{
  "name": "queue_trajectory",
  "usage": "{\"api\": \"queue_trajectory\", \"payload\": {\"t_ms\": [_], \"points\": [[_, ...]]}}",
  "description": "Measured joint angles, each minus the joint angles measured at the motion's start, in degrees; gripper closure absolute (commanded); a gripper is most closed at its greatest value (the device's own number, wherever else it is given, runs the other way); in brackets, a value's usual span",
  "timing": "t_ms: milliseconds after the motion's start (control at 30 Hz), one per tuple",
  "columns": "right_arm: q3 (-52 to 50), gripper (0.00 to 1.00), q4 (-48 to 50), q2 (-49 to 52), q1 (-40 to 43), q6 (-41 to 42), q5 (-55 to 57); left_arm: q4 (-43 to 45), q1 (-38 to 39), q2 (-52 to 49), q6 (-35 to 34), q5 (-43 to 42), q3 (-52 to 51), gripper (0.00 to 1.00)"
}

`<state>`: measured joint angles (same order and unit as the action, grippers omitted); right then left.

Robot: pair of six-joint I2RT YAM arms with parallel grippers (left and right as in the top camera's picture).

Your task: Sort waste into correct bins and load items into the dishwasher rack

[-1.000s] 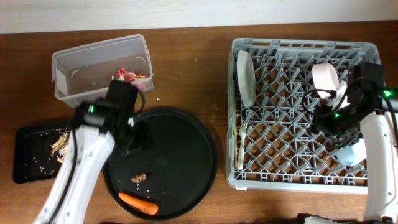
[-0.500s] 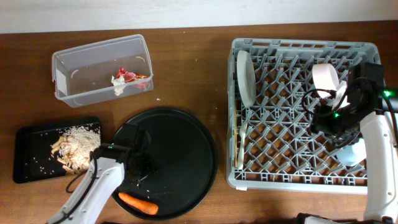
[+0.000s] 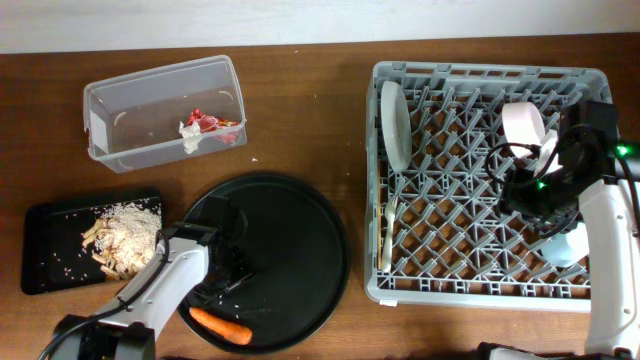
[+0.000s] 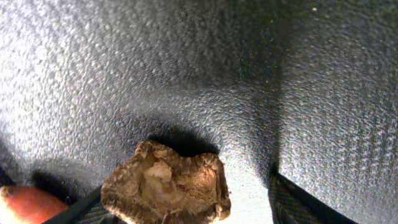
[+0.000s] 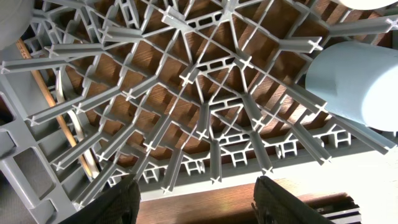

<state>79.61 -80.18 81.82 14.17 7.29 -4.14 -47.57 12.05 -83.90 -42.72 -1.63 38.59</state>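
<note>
Brown bit (image 4: pixel 165 183) between parted fingers (image 4: pixel 298 202) of the left claw (image 4: pixel 186 200)

Orange carrot (image 3: pixel 221 325) on round tray (image 3: pixel 295 235), plate (image 3: pixel 393 122) racked

Grey plastic rack (image 5: pixel 199 65), black tray (image 4: pixel 186 62) — pebbled matt

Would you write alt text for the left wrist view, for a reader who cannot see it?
A small brown bit lies on the textured black tray, close to the camera, between the left gripper's open jaws at the bottom edge. The tip of an orange carrot shows at bottom left.
</note>
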Motion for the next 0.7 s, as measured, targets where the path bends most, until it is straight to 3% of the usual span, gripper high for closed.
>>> {"api": "queue_trajectory", "payload": {"t_ms": [67,167,233,467,567,633,700], "points": [[0.0,0.38,0.0,0.0,0.0,0.0,0.0,0.5,0.0,0.0,0.0,0.9,0.1,0.38],[0.0,0.38,0.0,0.0,0.0,0.1,0.0,1.8,0.0,0.0,0.0,3.0,0.3,0.38],[0.0,0.38,0.0,0.0,0.0,0.0,0.0,2.1,0.0,0.0,0.0,4.8,0.4,0.31],[0.0,0.38,0.0,0.0,0.0,0.0,0.0,4.0,0.0,-0.7,-0.2,11.5,1.9,0.32],[0.0,0.38,0.0,0.0,0.0,0.0,0.0,6.0,0.0,-0.7,-0.4,12.4,2.1,0.43],[0.0,0.38,0.0,0.0,0.0,0.1,0.0,6.5,0.0,-0.7,-0.4,12.6,2.1,0.57],[0.0,0.38,0.0,0.0,0.0,0.0,0.0,6.5,0.0,-0.7,-0.5,12.4,2.1,0.6]]}}
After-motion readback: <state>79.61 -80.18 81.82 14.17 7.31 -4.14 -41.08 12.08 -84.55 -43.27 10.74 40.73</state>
